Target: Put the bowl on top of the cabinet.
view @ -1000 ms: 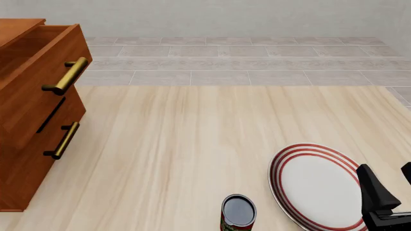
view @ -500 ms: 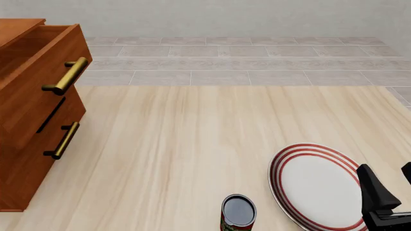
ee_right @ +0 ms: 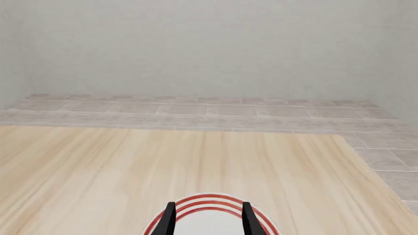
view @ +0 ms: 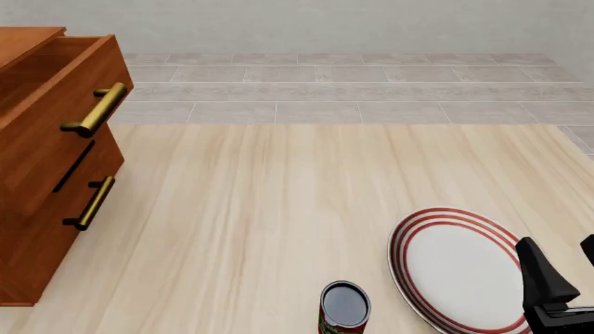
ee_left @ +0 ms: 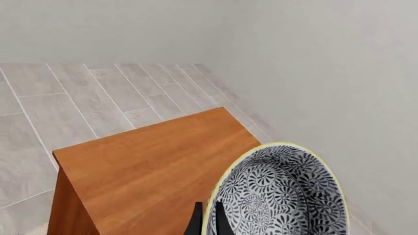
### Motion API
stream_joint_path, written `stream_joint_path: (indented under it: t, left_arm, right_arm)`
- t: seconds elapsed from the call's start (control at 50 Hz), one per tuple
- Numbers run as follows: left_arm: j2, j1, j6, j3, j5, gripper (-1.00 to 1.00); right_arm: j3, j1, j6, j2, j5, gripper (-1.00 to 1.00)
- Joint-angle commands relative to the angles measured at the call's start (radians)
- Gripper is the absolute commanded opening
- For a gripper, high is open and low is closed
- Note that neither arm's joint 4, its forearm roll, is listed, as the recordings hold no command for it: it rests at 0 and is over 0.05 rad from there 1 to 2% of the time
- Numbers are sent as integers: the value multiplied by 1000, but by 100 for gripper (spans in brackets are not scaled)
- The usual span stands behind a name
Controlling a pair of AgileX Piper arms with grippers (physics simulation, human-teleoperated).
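Your right gripper shows in the front view as matte black, angular plastic: one thick finger tapering to a blunt wedge, set on a blocky black base. From its wrist camera the two fingers are slim dark blades. Your left gripper shows only two thin black fingertips, pointed and unmarked.

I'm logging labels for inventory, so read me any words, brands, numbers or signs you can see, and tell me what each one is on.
No readable text in any view.
The can: its side label is nearly hidden, nothing legible.
The plate: only red rings.
The bowl: floral pattern only.
The cabinet: plain wood and brass handles.
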State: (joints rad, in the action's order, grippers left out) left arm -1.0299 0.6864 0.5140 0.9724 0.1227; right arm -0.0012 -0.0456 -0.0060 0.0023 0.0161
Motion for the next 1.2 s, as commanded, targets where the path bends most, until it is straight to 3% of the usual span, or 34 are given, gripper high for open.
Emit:
stream_joint_path:
  t: [0.02, 0.7, 0.72, 1.2]
  left_arm:
    - [-16, 12, -10, -11, -23, -100]
    - [-60, 5, -27, -42, -66, -100]
    - [-61, 3, -23, -43, -68, 100]
    - [-14, 19, -41, 13, -27, 100]
  right_arm:
    - [0, 2, 1, 1, 0, 100]
    - [0, -1, 2, 0, 0, 100]
    - [0, -1, 1, 0, 0, 100]
    - [0, -2, 4, 1, -2, 100]
